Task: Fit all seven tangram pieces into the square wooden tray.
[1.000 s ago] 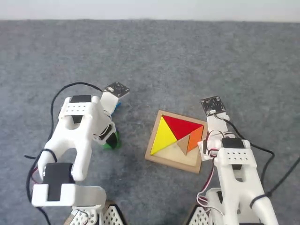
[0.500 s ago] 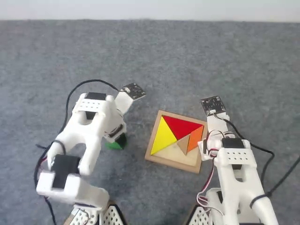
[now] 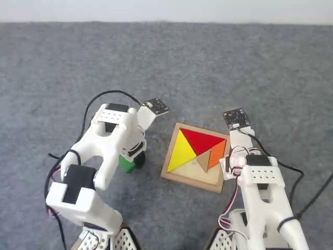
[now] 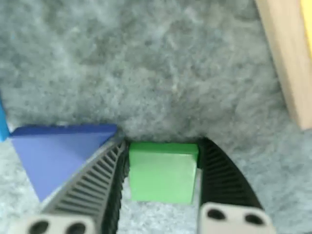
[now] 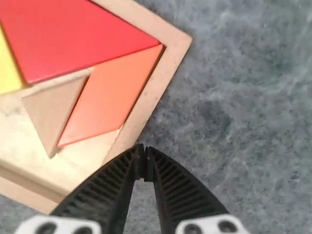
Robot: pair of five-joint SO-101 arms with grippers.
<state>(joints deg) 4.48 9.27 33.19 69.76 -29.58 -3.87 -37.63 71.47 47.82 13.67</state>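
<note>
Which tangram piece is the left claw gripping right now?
The green square, held between the fingers of the left claw; the blue triangle lies just outside them.

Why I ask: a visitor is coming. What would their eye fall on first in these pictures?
The wooden tray at mid-table stands out, part filled with a red triangle, a yellow triangle and an orange piece. To its left in the high view, the left tool grips a green piece, with a blue triangle lying beside it on the grey carpet.
</note>
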